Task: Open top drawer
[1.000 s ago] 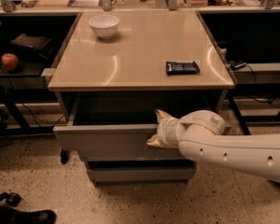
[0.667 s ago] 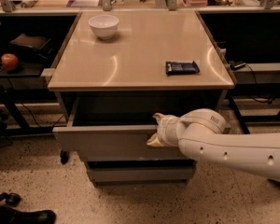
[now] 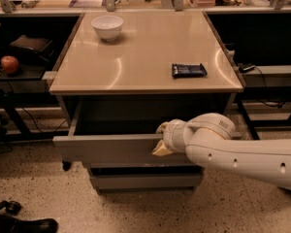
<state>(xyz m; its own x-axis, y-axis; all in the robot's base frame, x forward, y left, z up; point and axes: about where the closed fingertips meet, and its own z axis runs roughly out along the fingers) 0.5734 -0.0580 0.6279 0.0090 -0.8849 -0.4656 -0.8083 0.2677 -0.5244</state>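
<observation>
Gripper (image 3: 161,143) sat at upper edge of top drawer (image 3: 106,150); grasp could not be told. Drawer stood partly out: pulling step. Next, probably, straight pull outward.

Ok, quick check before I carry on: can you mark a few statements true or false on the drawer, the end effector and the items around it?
1. The top drawer stands partly open. True.
2. A white bowl stands on the tabletop, at its far left. True.
3. The end effector hovers over the bowl. False: it is at the drawer front's upper edge, right of centre.
4. The dark packet lies inside the drawer. False: it lies on the tabletop, towards the right.
5. The apple sits on the tabletop. False: it sits on a shelf to the left of it.
</observation>
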